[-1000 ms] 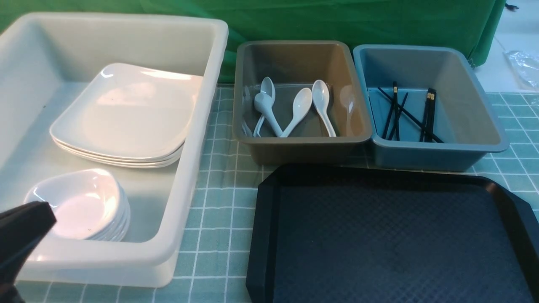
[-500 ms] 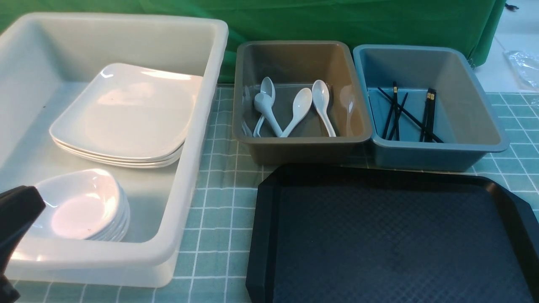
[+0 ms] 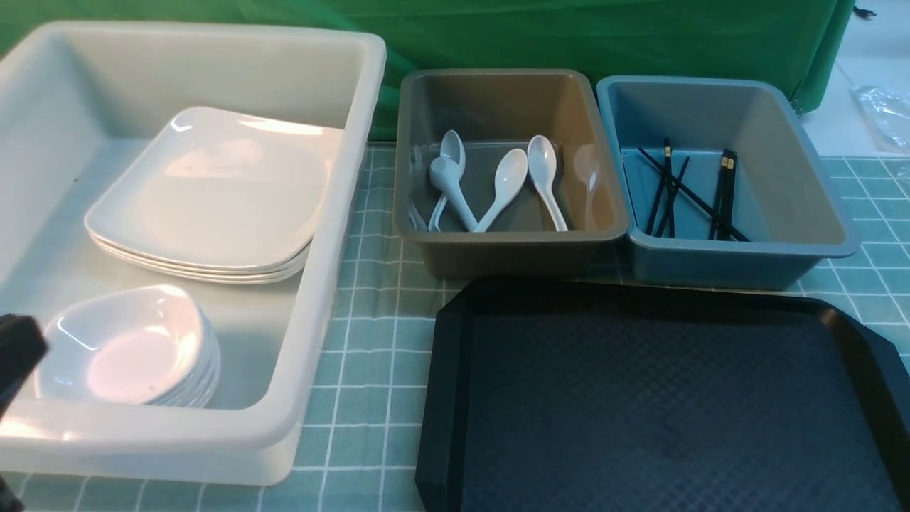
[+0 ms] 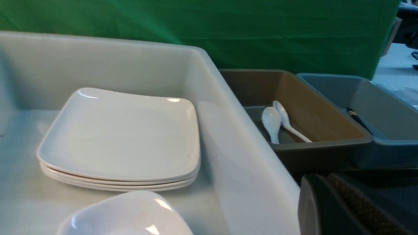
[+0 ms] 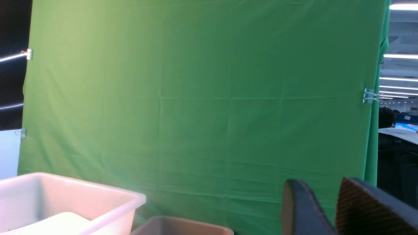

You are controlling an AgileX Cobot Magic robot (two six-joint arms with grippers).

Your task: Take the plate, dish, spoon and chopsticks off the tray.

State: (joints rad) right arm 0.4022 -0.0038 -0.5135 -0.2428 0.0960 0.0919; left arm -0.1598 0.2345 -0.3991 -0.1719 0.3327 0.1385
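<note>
Retreating toward the near-left corner since a second ago, left gripper (image 3: 15, 355) shows pressed together; right gripper (image 5: 326, 209) stands slightly parted, holding nothing. Tray (image 3: 661, 398) lies bare; plate (image 3: 213, 192) tops a stack inside the white tub (image 3: 313, 235).

Bare black tray (image 3: 661, 398) sits before brown tub (image 3: 508, 245) and blue tub (image 3: 739, 259).

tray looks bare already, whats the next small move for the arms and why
Probably just draw the left gripper back from the white tub and stop. The tray shows nothing on it; plates and dishes sit in that tub, spoons in the brown tub, chopsticks in the blue tub.
</note>
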